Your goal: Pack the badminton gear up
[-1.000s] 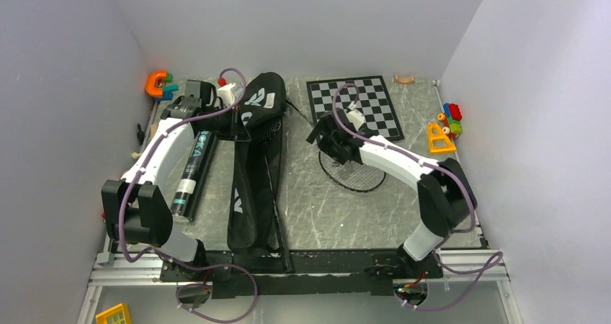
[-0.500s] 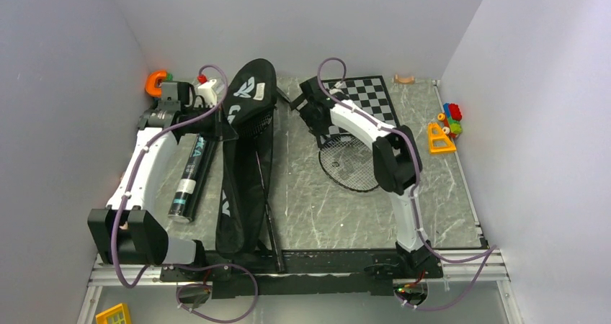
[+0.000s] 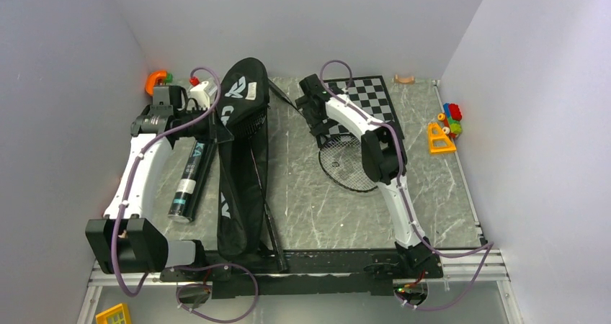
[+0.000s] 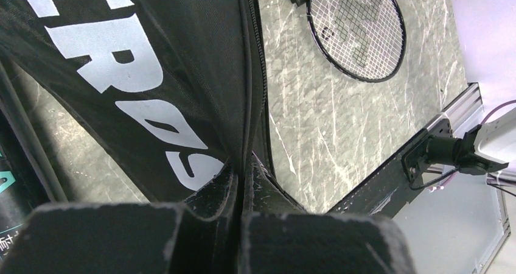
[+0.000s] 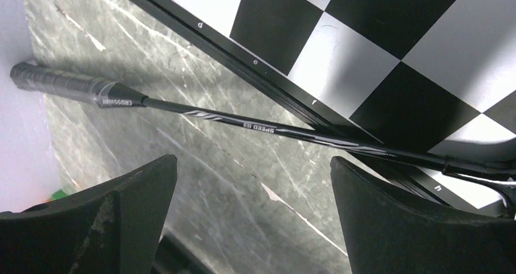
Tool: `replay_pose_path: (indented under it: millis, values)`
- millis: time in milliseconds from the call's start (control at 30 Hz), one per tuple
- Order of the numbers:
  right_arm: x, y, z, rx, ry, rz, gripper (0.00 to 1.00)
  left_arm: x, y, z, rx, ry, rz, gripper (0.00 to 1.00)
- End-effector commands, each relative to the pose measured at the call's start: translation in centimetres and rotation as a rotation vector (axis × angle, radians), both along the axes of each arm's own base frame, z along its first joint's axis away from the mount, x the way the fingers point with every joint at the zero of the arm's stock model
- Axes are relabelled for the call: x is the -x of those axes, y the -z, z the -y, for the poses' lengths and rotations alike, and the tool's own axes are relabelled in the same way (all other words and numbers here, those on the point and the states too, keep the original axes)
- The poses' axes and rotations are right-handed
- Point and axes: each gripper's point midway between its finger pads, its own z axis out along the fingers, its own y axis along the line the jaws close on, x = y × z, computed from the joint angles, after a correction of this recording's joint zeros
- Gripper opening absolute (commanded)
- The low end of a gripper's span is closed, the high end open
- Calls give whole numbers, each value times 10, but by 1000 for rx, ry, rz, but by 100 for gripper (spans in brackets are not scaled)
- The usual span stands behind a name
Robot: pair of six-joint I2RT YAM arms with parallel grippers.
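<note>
The left tool (image 4: pixel 240 222) pinches the CROSSWAY racket bag (image 4: pixel 122 73). The right tool (image 5: pixel 252 219), spread wide, hovers over the racket (image 5: pixel 274 129); next, grip its shaft.

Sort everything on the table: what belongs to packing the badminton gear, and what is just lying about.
To pack: racket bag, loose racket, racket half in the bag, dark tube.
Lying about: chessboard, colourful toys at the right edge, orange toy at the far left.
</note>
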Motion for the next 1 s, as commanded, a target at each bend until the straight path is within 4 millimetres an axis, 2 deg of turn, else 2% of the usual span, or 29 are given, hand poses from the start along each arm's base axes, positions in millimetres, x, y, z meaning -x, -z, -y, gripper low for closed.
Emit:
replay_pose_path:
  millis: [0,200,400,667,833,967]
  values:
    - [1,5,10,33,101,-44,100,0,-27,3,20,38,137,0]
    - [1,16,9,10,161,-73,100,-1,-36,6,50,40,152,0]
    - [-5,14,13,25,198,-60,100,6,-33,6,44,50,143,0]
    - [16,44,31,72,227,-145,100,8,-34,5,46,49,152,0]
    - [23,47,35,69,206,-157,93,11,-31,5,24,84,161,0]
    - [30,46,39,96,153,-160,83,13,-32,4,16,89,162,0]
